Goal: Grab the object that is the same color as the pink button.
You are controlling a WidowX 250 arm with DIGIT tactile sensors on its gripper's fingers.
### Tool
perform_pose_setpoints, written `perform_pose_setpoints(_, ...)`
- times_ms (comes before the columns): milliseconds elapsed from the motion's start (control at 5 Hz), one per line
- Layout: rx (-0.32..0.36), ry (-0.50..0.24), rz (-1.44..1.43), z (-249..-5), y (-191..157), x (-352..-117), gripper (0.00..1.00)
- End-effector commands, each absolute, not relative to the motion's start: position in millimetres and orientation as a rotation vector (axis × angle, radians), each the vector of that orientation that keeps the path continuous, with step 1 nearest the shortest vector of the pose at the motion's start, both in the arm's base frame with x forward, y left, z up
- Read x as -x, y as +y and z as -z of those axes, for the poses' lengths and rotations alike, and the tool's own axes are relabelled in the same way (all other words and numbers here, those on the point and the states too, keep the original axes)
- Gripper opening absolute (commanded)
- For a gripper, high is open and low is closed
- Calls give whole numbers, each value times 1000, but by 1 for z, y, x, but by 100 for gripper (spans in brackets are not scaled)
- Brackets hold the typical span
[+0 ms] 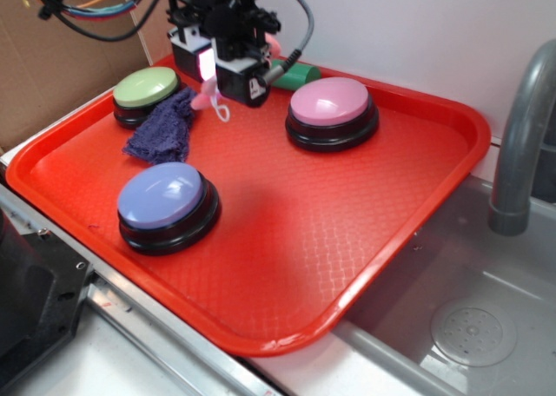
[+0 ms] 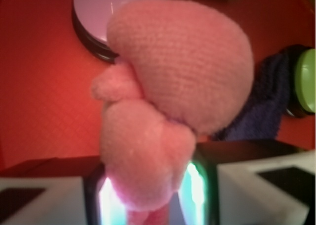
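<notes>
The pink plush toy (image 2: 168, 101) fills the wrist view, pinched between my two glowing pads (image 2: 195, 190). In the exterior view only a bit of pink plush (image 1: 207, 98) and its thin white loop string (image 1: 221, 111) hang below my gripper (image 1: 219, 75), held above the back of the red tray. The gripper is shut on the toy. The pink button (image 1: 331, 109), a pale pink dome on a black base, stands to the right of the gripper, and its top shows in the wrist view (image 2: 106, 13).
The red tray (image 1: 417, 205) also bears a green button (image 1: 146, 90), a lavender-blue button (image 1: 165, 203), a fuzzy purple cloth (image 1: 165, 128) and a green cylinder (image 1: 295, 75). A grey faucet (image 1: 521, 135) and sink stand to the right.
</notes>
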State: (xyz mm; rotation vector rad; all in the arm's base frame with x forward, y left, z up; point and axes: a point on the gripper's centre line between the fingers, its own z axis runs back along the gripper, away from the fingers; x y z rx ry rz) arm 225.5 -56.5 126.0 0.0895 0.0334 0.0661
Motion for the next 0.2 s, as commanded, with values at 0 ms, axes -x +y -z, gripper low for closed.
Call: perform_pose_setpoints(0, -46, -85, -67, -161, -43, -232, 0)
